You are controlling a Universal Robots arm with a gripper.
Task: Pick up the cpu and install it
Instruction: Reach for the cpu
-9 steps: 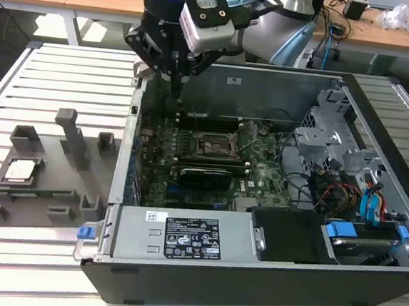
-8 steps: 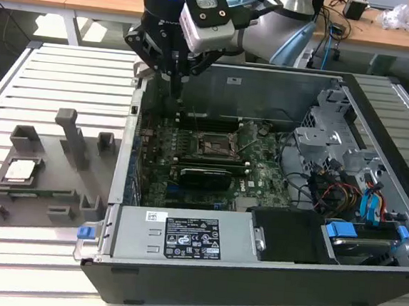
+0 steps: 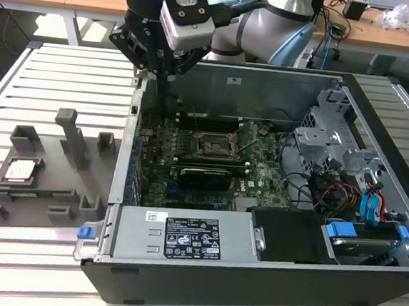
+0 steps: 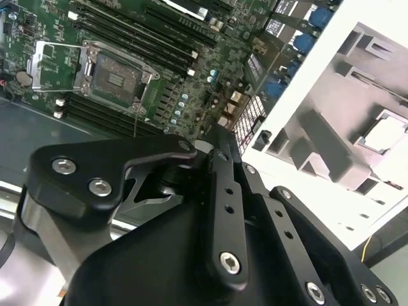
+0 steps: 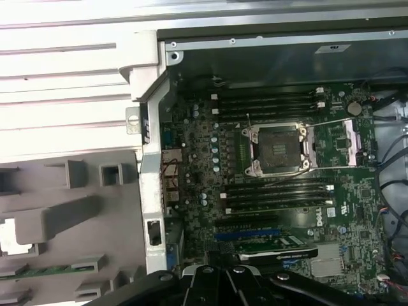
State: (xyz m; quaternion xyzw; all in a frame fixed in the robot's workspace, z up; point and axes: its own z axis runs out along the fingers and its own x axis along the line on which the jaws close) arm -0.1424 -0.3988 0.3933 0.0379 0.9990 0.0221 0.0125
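The gripper [image 3: 163,72] hovers over the edge of the open case [image 3: 251,272] nearest the grey holder [image 3: 58,183]. It is shut, with nothing in it. The cpu [image 3: 20,170] lies flat in a recess of the holder, outside the case at the exterior view's left and well apart from the motherboard's socket [image 3: 216,145].

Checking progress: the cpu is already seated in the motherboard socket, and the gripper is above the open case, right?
No. The cpu lies on the grey holder outside the case, as the exterior view shows; the socket is empty. The gripper is above the open case.
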